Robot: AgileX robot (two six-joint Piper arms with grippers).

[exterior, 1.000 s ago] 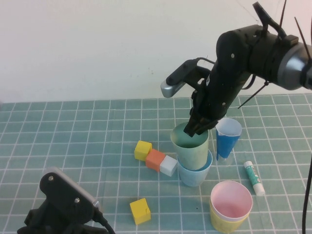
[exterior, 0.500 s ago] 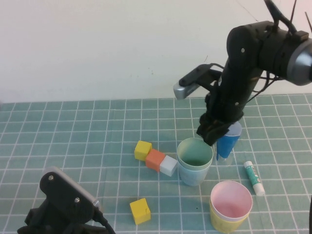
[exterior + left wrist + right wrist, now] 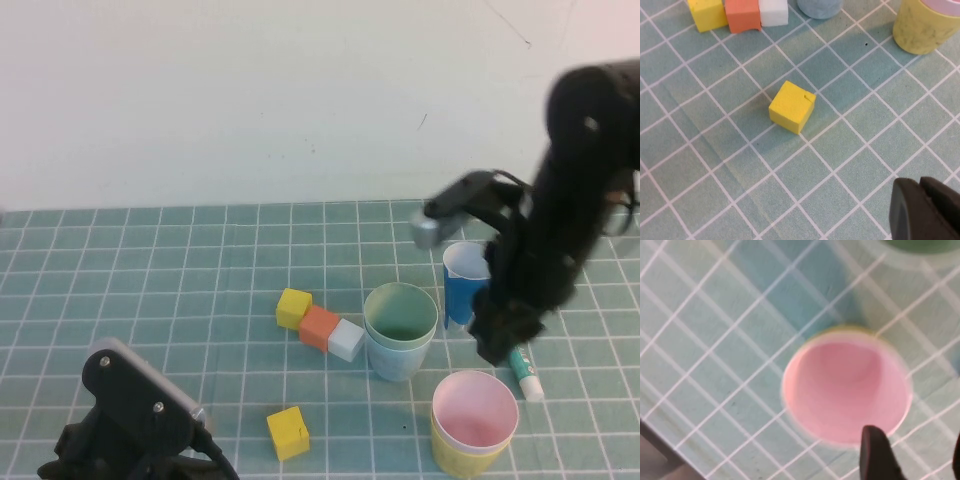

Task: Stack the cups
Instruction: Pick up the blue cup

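High view: right gripper point(image 3: 498, 345) hangs at right of frame, between the dark blue cup point(image 3: 465, 283) and the pink cup point(image 3: 474, 408), blurred, nothing visibly held, can't tell fingers here. Green cup point(image 3: 401, 315) sits nested in light blue cup point(image 3: 398, 361) at centre; pink cup nested in yellow cup point(image 3: 462, 456) at lower right. Row of blocks, yellow block point(image 3: 293, 308), orange block point(image 3: 319, 327), white block point(image 3: 346, 340), just left of the green stack; second yellow block point(image 3: 288, 432) alone lower centre. Glue stick point(image 3: 524, 374) lies on the table point(image 3: 150, 280) partly behind the right arm. Left gripper point(image 3: 135, 425) at lower left corner. Left wrist view: lone yellow block mid-frame, yellow cup upper right, light blue cup top edge; left gripper's fingers barely show lower right, state can't tell. Right wrist view: pink cup fills centre, right fingers point(image 3: 875, 452) spread apart, empty, over its rim at lower right.
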